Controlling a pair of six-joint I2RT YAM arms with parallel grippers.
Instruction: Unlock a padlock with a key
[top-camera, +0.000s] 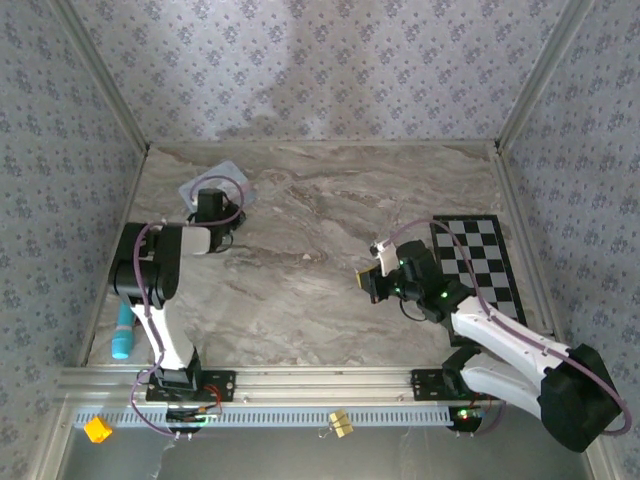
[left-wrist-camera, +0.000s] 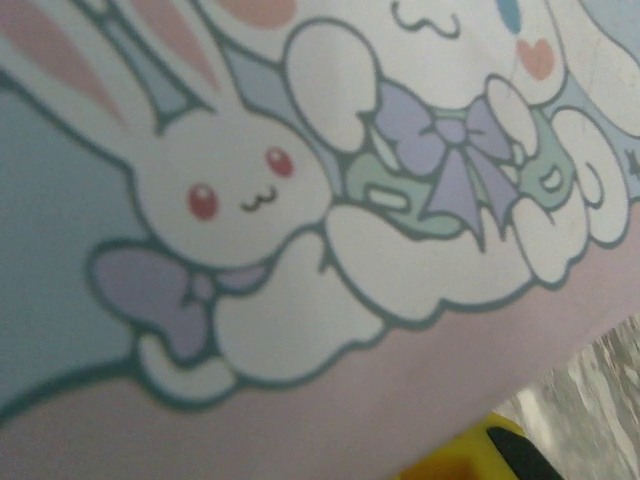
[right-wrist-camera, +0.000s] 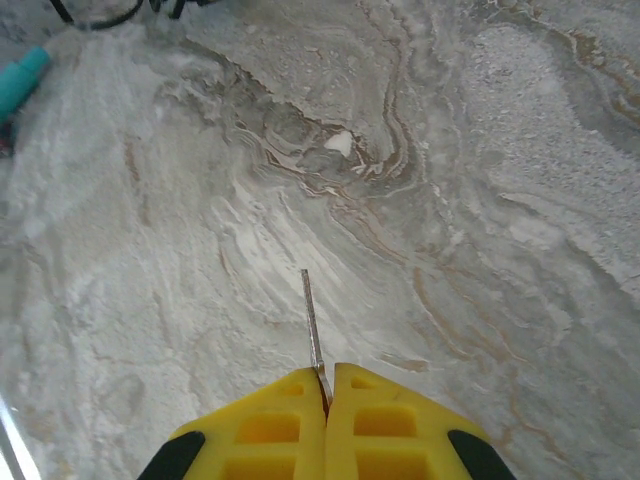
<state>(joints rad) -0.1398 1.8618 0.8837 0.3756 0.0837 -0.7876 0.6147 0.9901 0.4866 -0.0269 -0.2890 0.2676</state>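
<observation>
The right end effector (right-wrist-camera: 327, 385) is fully closed, its two yellow fingers (right-wrist-camera: 270, 430) pressed together on the key (right-wrist-camera: 312, 320). The key's thin metal blade sticks out from between the fingertips toward 12 o'clock in the right wrist view, over bare marbled desk (top-camera: 320, 300). The blade tip is well above the surface. From above, this end effector sits at about 3 o'clock from the desk's centre, well to the left of a black-and-white checkerboard mat (top-camera: 480, 260).

The left end effector (top-camera: 213, 193) is at about 10 o'clock, over a pale blue cartoon tin (top-camera: 240, 183). The left wrist view is very close to the tin's lid, with its printed rabbits and bows, and one yellow fingertip (left-wrist-camera: 470, 455) shows at the lower edge. How far this end effector is open, and whether it grips anything, I cannot tell.

A teal object (top-camera: 122, 338) lies at 8 o'clock by the left wall. On the rail at 6 o'clock sit a small brass-coloured lock (top-camera: 341, 423) and, well apart toward 7 o'clock, a yellow block (top-camera: 97, 428).
</observation>
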